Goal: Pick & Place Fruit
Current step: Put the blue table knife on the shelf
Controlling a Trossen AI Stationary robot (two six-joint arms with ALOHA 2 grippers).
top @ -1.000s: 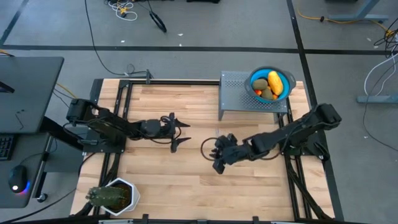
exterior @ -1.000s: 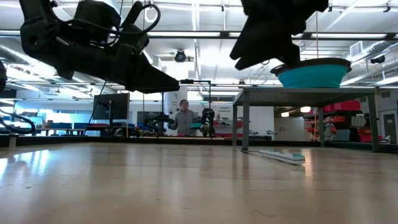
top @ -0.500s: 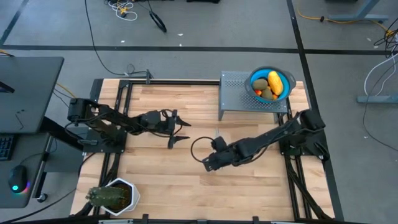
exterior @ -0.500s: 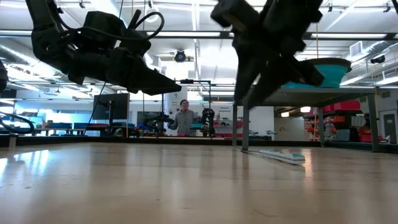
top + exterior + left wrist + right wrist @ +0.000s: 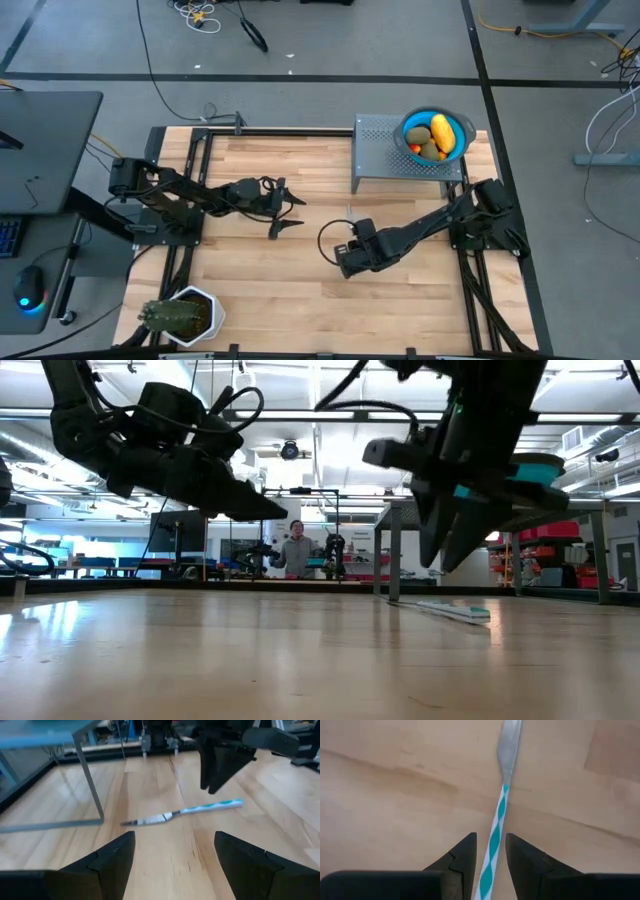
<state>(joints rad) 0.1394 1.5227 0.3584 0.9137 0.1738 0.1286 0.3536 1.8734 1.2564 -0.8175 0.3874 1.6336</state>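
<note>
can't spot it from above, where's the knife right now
The knife lies flat on the table near its middle, just in front of the metal rack, straight below the right gripper, whose partly open fingers straddle its handle.

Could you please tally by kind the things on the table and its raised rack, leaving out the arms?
Knife, on the wood: 1
Potted plant, at the table's corner: 1
Metal rack: 1
Blue bowl on the rack: 1
Fruit in the bowl: yellow piece 1, olive-brown pieces 2; small bits too tiny to count
Total: 7
</note>
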